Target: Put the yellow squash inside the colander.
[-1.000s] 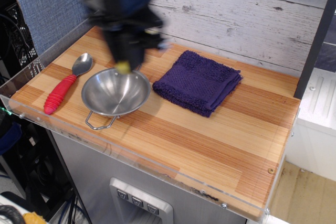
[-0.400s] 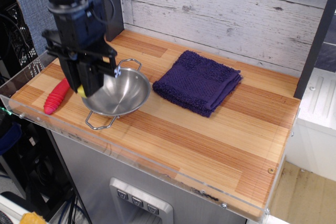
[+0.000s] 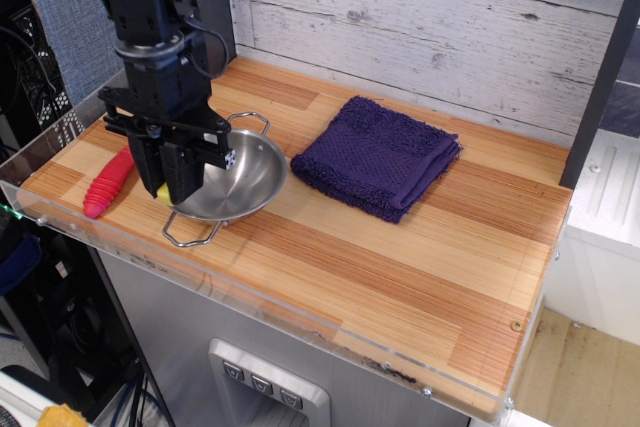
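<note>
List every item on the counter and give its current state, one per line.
gripper: low over the colander's left rim, apparently shut on the squash
yellow squash: only a sliver showing at the jaws, by the rim
colander: upright, nothing visible in its exposed interior
red-handled spoon: lying flat, left of colander, partly hidden
purple towel: folded, flat

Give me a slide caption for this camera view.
Gripper lowers the yellow squash at the left rim of the colander, beside a purple towel.

shiny steel colander point(image 3: 252, 175), fuzzy cloth towel point(image 3: 378, 155)
</note>
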Controlling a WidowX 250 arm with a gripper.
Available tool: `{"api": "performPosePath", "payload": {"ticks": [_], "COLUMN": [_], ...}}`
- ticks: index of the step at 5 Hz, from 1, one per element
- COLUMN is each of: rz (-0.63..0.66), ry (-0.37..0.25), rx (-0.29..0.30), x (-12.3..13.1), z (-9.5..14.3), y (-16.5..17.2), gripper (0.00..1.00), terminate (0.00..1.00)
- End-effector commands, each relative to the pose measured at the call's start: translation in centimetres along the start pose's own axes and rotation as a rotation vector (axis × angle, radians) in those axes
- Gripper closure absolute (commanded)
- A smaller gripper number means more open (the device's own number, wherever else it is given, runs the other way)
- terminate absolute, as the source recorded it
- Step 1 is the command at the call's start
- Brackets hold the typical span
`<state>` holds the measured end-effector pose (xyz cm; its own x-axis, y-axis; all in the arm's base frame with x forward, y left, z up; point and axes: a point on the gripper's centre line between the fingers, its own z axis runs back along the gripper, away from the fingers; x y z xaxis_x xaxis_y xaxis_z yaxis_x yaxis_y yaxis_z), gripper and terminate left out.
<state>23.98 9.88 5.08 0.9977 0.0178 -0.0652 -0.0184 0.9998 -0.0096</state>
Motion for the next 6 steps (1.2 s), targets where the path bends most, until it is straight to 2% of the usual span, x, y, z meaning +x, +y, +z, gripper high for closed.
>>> {"api": "performPosePath", "payload": {"ticks": [1,2,4,5,6], "rz": [-0.014,-0.023,-0.014,-0.022,-0.008], "ry": [-0.076,-0.142,-0.336,-0.356,-0.301], "rx": [0.001,0.000,0.007,0.011,0.027], "x": [1.5,1.3,-0.5,-1.4,-1.6], "z": [2.4,4.7,13.6,15.5,14.8], "y": [-0.9,-1.7,-2.7,-3.0,-3.1], "gripper": [0.00,0.00,0.00,0.00,0.00], "terminate": [0.00,0.00,0.00,0.00,0.00]}}
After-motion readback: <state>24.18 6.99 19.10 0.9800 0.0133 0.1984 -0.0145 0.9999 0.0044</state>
